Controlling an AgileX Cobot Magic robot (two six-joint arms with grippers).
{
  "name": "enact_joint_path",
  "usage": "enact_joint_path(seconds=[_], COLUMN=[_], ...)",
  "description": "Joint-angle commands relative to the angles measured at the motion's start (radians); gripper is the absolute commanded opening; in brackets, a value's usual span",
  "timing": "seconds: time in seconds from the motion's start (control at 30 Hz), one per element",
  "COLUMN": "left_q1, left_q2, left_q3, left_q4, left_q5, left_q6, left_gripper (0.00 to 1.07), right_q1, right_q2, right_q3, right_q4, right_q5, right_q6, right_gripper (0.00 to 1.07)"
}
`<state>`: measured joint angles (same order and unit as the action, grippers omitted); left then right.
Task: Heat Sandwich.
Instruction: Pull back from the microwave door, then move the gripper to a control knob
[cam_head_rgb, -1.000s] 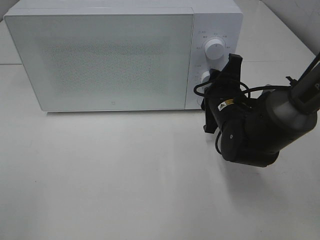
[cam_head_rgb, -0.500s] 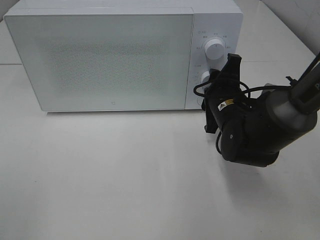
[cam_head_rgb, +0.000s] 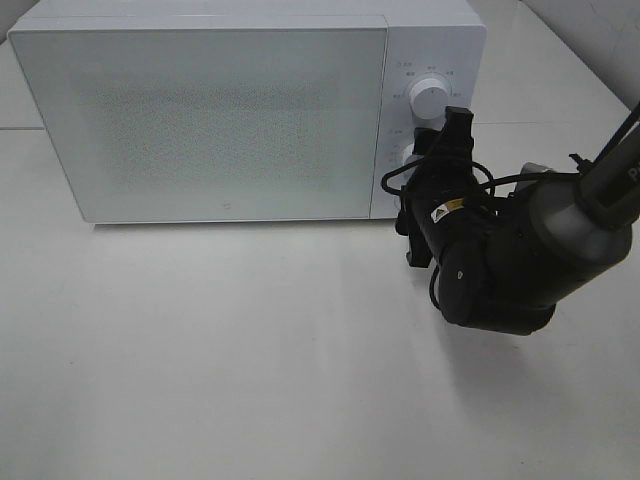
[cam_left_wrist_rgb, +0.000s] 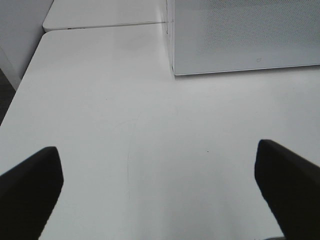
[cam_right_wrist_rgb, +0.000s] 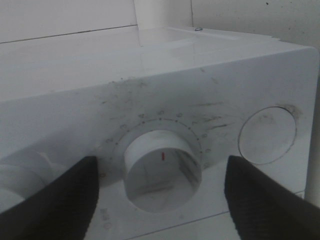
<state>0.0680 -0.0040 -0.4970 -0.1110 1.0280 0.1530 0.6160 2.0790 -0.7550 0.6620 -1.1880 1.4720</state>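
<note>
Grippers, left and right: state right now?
Left gripper: open, empty, above the table.
Right gripper: open, fingers either side of the lower dial on the microwave, not touching it.

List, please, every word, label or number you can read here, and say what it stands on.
No text is legible.
Labels around the upper knob of the microwave: too small.
Markings around the lower knob: blurred; only ticks and a red line show.
Logo on the door: too small.
Yellow sticker on the right arm: too small.
</note>
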Motion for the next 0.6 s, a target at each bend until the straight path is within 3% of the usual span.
enact_joint_path(seconds=[0.03, 0.37, 0.6], left_q1=[0.001, 0.001, 0.001], left_q2=[-0.028, -0.028, -0.028], left_q3=[0.003, 0.003, 0.003], left_q4=[-0.003, -0.003, -0.003], left_q5=[0.003, 0.003, 0.003], left_q6=[-0.002, -0.002, -0.002], left_gripper=[1.04, 1.04, 1.04], right_q1=[0.000, 0.000, 0.003], right_q2=[-0.012, -0.015, -0.059], right_q3=[-0.012, -0.007, 0.094], right_q4=[-0.021, -0.042, -0.147], right_q5=[-0.165, -0.162, -0.143], right_q6=[-0.016, -0.034, -0.034], right_gripper=[0.81, 0.76, 0.76])
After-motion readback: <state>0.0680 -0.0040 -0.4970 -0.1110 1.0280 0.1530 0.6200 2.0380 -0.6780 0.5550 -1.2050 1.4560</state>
